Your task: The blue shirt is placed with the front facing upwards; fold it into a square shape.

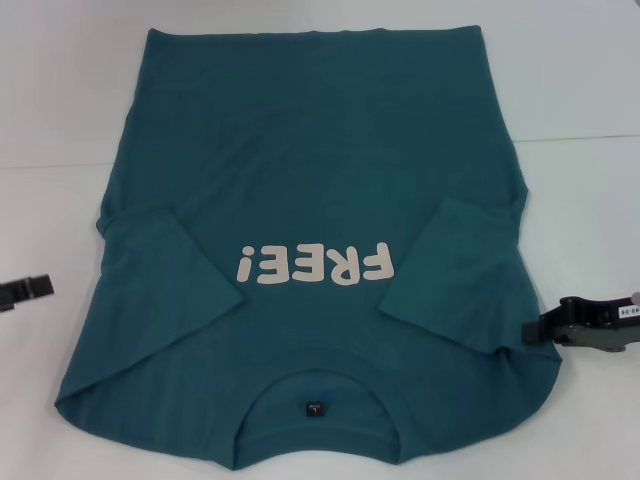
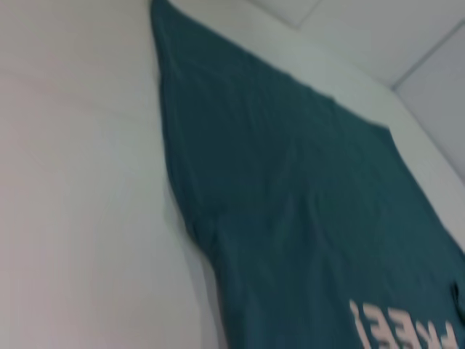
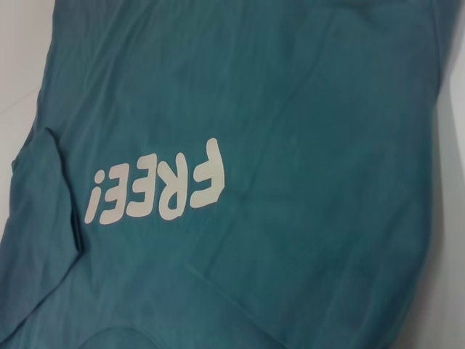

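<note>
One blue shirt [image 1: 310,180] lies front-up on the table [image 1: 580,80], both sleeves folded in. Two grippers flank it: the left gripper [image 1: 30,290] is apart from it, the right gripper [image 1: 535,330] at its edge. Whether either claw is open cannot be told.

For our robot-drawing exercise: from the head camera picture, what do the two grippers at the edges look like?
The left gripper shows only a slim black tip at the picture's edge. The right gripper is bulkier: black, angular, with a small white label strip behind it. Neither shows visible cables.
</note>
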You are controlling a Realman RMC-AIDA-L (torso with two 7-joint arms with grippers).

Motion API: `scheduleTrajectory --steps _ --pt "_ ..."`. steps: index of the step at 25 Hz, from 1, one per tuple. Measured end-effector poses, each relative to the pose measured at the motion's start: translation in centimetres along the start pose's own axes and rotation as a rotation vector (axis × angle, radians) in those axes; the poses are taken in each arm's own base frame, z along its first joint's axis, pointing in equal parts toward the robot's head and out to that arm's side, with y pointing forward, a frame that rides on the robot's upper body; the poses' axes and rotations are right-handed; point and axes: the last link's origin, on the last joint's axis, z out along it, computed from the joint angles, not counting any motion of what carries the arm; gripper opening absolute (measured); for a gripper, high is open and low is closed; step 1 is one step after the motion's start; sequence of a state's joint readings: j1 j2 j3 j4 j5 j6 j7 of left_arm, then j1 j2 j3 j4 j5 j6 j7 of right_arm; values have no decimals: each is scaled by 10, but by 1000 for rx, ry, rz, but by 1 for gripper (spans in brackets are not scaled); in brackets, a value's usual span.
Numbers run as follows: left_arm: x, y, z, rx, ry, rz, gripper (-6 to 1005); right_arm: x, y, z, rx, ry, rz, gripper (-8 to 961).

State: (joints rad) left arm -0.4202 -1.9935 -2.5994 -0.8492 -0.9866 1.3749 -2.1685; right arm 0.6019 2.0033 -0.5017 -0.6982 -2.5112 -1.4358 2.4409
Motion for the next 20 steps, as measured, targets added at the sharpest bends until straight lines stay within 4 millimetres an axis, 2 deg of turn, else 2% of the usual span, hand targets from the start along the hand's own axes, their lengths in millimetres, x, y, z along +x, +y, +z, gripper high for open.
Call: scheduleTrajectory --steps 12,20 --pt "-2 -6 -1 94 -199 -19 835 -4 5 2 -5 -3 -25 41" --pt "-1 -1 6 84 -274 -33 833 -6 6 2 -4 -5 -30 41"
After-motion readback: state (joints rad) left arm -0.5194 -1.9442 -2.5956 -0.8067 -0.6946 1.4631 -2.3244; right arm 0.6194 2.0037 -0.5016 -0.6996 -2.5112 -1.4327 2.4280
